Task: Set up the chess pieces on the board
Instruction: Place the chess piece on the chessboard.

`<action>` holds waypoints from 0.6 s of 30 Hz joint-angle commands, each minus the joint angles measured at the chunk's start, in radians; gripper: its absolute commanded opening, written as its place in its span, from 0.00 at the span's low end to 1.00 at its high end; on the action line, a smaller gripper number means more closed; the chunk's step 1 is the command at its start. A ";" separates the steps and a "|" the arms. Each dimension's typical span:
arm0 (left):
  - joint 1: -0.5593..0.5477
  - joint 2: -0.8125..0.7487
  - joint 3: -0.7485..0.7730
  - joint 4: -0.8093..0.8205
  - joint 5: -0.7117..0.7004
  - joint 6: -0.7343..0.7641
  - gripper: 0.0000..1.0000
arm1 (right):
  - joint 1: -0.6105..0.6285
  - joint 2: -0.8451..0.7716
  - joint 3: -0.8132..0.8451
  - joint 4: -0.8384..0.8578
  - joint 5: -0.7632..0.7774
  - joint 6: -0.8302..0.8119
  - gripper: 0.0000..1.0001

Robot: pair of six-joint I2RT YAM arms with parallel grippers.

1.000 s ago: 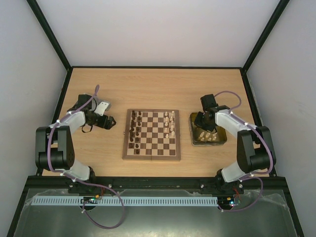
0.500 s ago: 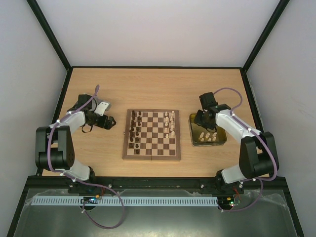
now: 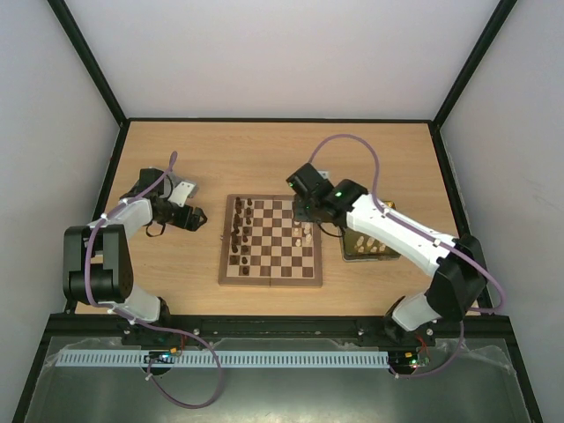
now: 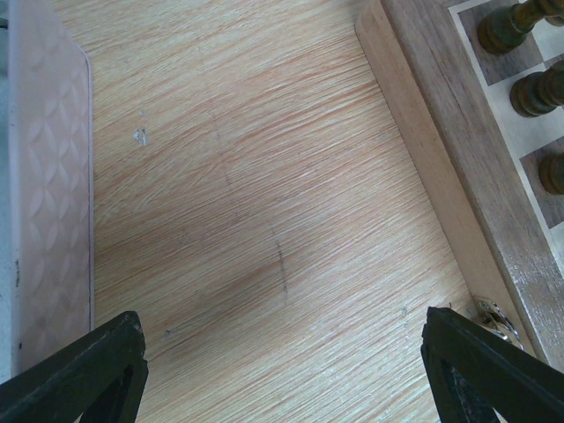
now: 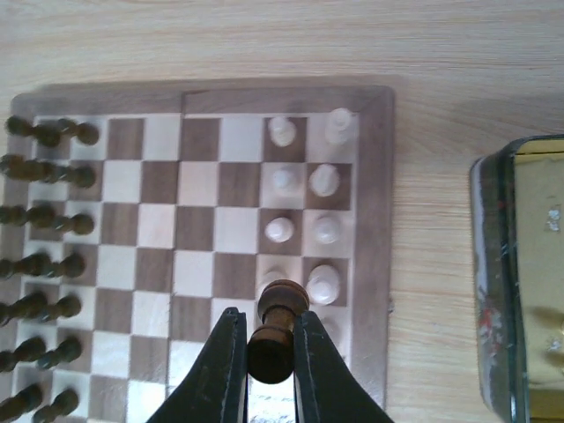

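Seen from above, the right arm reaches from the tin tray (image 3: 346, 254) over the right part of the board (image 3: 269, 280), so the right hand (image 3: 304, 214) hangs above the cream pieces (image 3: 305, 231). The dark pieces (image 3: 240, 233) stand in the two files on the left side. The left hand (image 3: 192, 218) lies low on the counter (image 3: 264, 159), just beside the board's left edge. I think it is parked there to keep the way free.

In the left wrist view the jaws of this hand are spread wide and only bare counter is between them, so it holds nothing.

In the right wrist view the hand is closed on one dark brown piece (image 5: 280, 304). The piece is pinched at its body, with the wide base past the fingertips, probably so the base can meet a square first. It hangs above the cream side, near the board's right edge. My judgement is that it is only passing here, because its place should be among the dark ranks on the opposite side.
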 commanded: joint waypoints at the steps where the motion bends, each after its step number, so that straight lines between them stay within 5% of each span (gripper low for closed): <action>1: 0.009 0.006 0.000 -0.009 0.007 0.000 0.86 | 0.130 0.064 0.101 -0.115 0.087 0.064 0.04; 8: 0.008 0.000 -0.001 -0.011 -0.001 -0.002 0.86 | 0.369 0.250 0.296 -0.170 0.117 0.068 0.04; 18: 0.009 -0.012 -0.008 -0.004 -0.010 -0.003 0.85 | 0.452 0.407 0.394 -0.121 -0.025 0.024 0.04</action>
